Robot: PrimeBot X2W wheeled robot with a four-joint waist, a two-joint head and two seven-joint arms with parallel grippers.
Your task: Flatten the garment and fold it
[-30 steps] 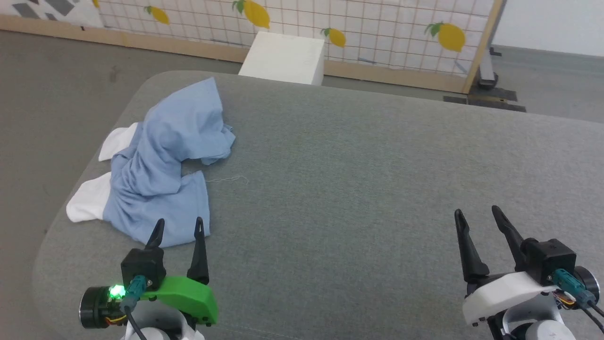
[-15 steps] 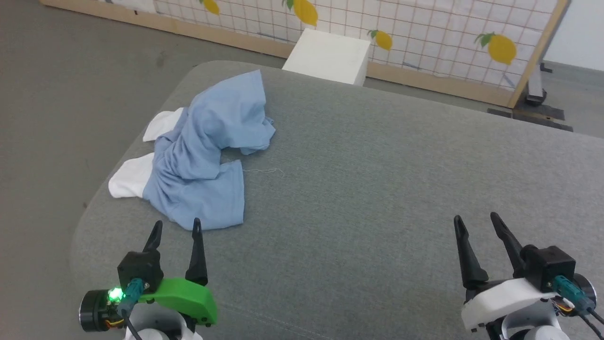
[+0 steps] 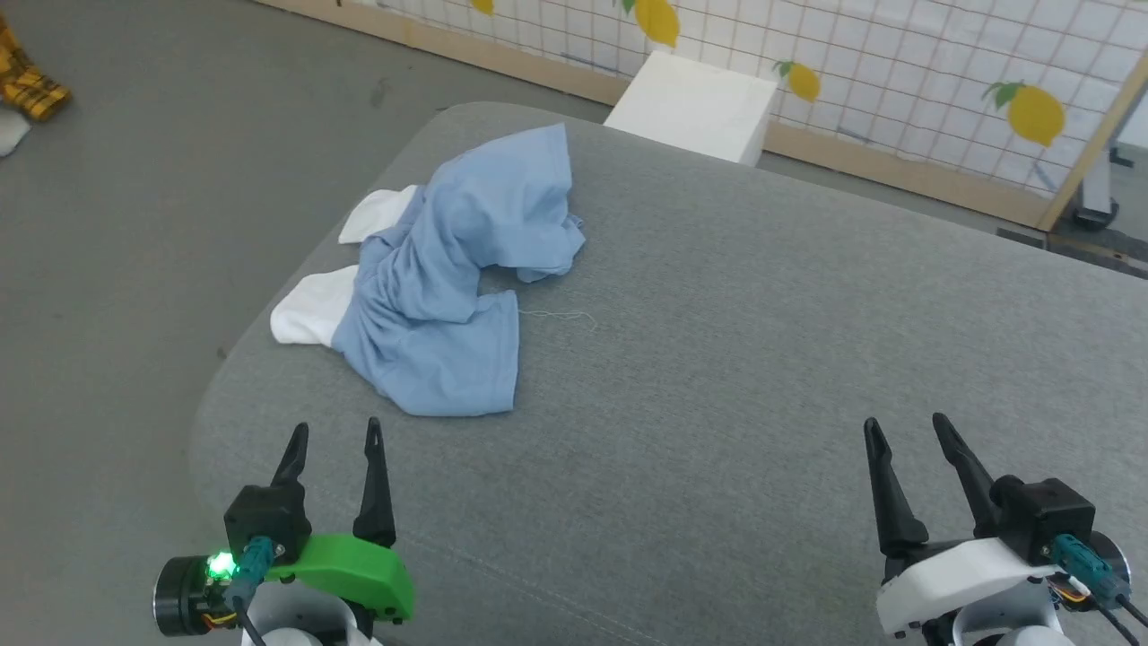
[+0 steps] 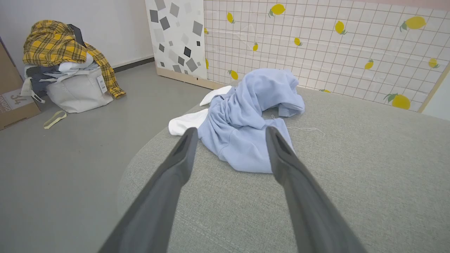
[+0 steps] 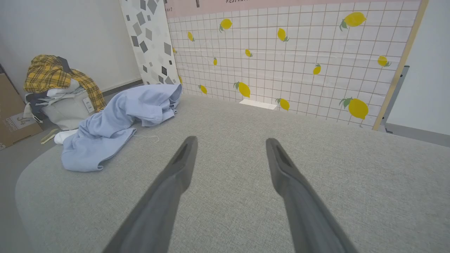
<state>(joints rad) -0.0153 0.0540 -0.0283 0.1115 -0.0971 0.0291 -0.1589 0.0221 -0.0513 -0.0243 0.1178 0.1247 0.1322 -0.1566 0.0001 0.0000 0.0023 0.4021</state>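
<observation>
The garment (image 3: pixel 457 287), light blue with white sleeve ends, lies crumpled in a heap near the left rounded corner of the grey padded table (image 3: pixel 717 359). It also appears in the left wrist view (image 4: pixel 246 119) just beyond the fingertips, and in the right wrist view (image 5: pixel 116 123) off to the left. My left gripper (image 3: pixel 334 432) hovers open a short way in front of the heap, not touching it. At the lower right, far from the cloth, my right gripper (image 3: pixel 904 426) is open with nothing between its fingers.
A white box (image 3: pixel 691 108) stands on the floor behind the table, before a lemon-patterned screen (image 3: pixel 897 81). A white bag piled with yellow plaid clothes (image 4: pixel 66 66) and a cardboard box (image 4: pixel 14 98) sit on the floor to the left. A loose thread (image 3: pixel 560 314) lies beside the heap.
The head camera has swung left, so the whole picture shifted right; the garment has not moved on the table. Both grippers stay open but have moved a short way over the table.
</observation>
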